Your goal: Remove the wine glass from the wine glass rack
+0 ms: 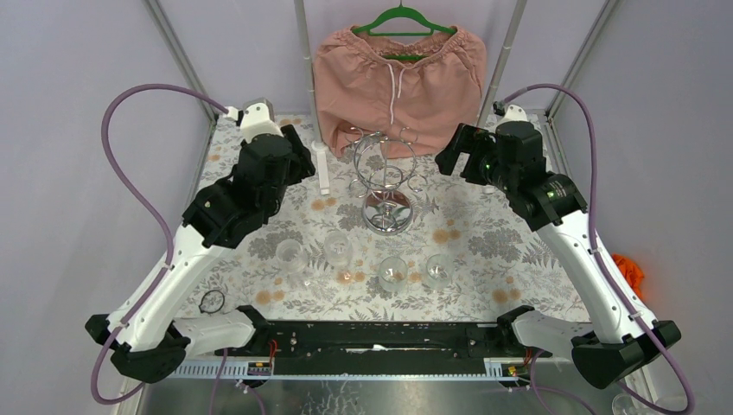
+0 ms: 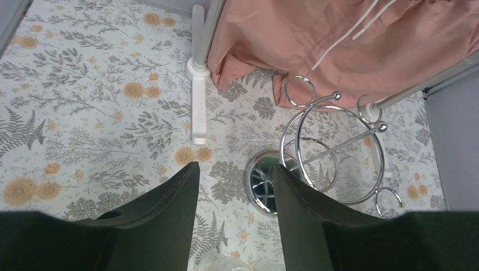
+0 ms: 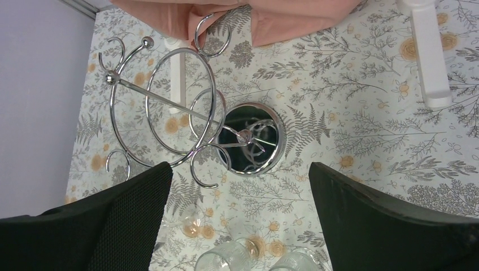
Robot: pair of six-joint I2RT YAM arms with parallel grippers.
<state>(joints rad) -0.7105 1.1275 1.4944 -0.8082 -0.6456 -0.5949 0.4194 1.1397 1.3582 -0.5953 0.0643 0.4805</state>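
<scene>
Looks bare of glasses: wine glass rack [image 1: 385, 173], upright, flanked by left hand [image 2: 235, 169], fingers partly apart, and right hand [image 3: 240, 169], spread wide, both empty. Standing instead on the surface [image 1: 484, 242], nearside of the rack: four wine glasses [image 1: 392, 272], roughly midway between both hands.

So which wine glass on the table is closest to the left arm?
The leftmost wine glass, ending the row of four right beside the left arm; the other three stand further right.
</scene>
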